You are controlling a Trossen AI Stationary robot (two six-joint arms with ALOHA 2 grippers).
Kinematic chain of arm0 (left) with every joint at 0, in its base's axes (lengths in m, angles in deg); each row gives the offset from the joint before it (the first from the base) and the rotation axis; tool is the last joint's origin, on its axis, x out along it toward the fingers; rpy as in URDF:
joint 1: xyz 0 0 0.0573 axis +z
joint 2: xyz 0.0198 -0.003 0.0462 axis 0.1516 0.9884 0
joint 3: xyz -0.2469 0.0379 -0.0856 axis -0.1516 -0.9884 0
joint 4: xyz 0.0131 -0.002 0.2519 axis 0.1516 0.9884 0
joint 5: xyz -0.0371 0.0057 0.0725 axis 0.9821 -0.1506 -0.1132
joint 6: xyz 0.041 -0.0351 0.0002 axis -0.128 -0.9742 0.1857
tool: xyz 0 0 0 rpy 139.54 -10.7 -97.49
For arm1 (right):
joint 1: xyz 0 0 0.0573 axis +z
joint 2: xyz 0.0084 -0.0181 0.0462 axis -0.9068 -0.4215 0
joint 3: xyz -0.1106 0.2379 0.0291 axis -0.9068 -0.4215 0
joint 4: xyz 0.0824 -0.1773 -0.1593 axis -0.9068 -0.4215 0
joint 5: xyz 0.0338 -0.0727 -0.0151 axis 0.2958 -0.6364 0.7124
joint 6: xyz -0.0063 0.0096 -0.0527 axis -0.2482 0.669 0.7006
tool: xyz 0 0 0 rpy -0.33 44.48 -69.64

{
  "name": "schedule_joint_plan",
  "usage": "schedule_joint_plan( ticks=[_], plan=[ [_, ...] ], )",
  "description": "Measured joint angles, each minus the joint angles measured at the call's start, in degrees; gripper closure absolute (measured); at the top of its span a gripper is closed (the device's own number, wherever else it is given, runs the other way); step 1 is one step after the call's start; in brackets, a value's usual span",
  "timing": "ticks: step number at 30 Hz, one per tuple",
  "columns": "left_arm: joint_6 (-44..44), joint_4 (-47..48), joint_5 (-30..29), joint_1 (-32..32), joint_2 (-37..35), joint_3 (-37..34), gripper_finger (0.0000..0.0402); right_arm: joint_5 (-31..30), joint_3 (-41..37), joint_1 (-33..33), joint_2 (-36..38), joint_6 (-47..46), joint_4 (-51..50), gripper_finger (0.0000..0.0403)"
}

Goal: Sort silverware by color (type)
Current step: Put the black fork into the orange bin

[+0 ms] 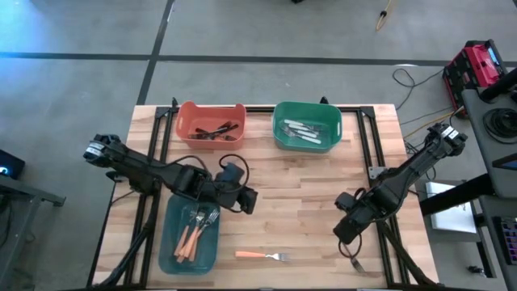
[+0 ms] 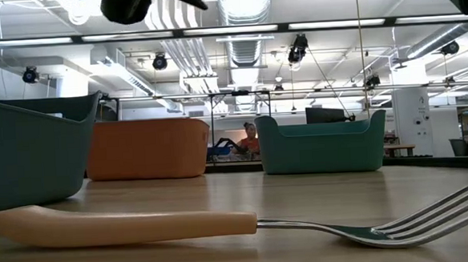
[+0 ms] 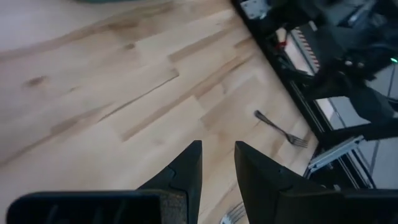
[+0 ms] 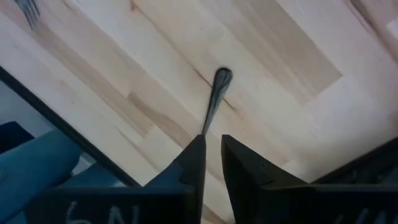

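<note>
An orange-handled fork (image 1: 262,256) (image 2: 143,224) lies flat near the table's front edge. A dark fork (image 1: 356,263) (image 3: 280,128) lies flat at the front right; in the right wrist view its handle (image 4: 214,99) shows and its tines are hidden behind the fingers. My right gripper (image 1: 346,233) (image 4: 213,140) hangs above that fork, pointing steeply down, with a narrow empty gap between its fingers. My left gripper (image 1: 250,200) (image 3: 217,146) hovers over the table's middle, beside the blue bin, slightly open and empty.
A blue bin (image 1: 171,252) at the front left holds several orange-handled forks. An orange bin (image 1: 187,115) at the back holds black utensils. The green bin (image 1: 279,113) beside it holds white-handled ones. Bare wood lies between the bins and the loose forks.
</note>
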Motion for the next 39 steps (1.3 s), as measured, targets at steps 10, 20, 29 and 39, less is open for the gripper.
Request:
schedule_joint_plan(
  ticks=[10, 20, 29, 39],
  plan=[
    [7.71, -0.60, -0.08, -1.44, 0.00, 0.00, 0.0325, 8.29, -4.78, 0.82, -5.13, -0.98, 9.18, 0.0245],
    [11.17, -0.57, -0.15, -1.84, 0.00, 0.00, 0.0325, 10.49, -9.93, 1.95, -11.13, 0.50, 18.45, 0.0174],
    [11.77, -0.57, -0.17, -1.84, 0.00, 0.00, 0.0325, 10.19, -10.01, 3.14, -16.50, 3.34, 19.83, 0.0181],
    [11.81, -0.62, -0.19, -1.84, 0.00, 0.00, 0.0325, 10.45, -9.88, 4.50, -20.54, 2.68, 21.56, 0.0184]
  ],
)
